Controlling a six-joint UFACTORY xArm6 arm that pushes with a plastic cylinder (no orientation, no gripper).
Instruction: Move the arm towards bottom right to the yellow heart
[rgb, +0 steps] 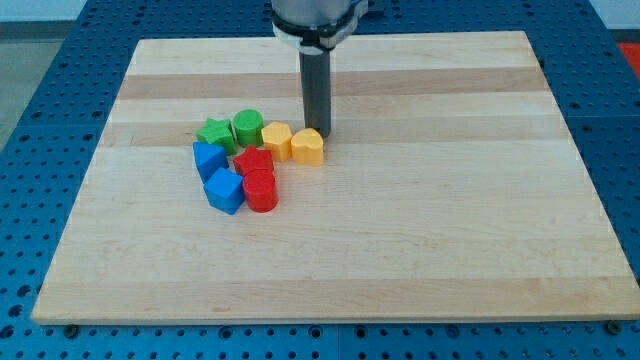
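The yellow heart (309, 147) lies near the board's middle, at the right end of a cluster of blocks. My tip (318, 133) stands just above and right of it, touching or almost touching its upper right edge. A yellow hexagon-like block (276, 136) sits against the heart's left side. The rod rises straight up to the arm's housing at the view's top.
The cluster left of the heart holds a green star (213, 133), a green cylinder (246, 126), a blue block (208, 158), a blue cube (225, 190), a red star (254, 160) and a red cylinder (260, 190). The wooden board (450, 220) lies on a blue perforated table.
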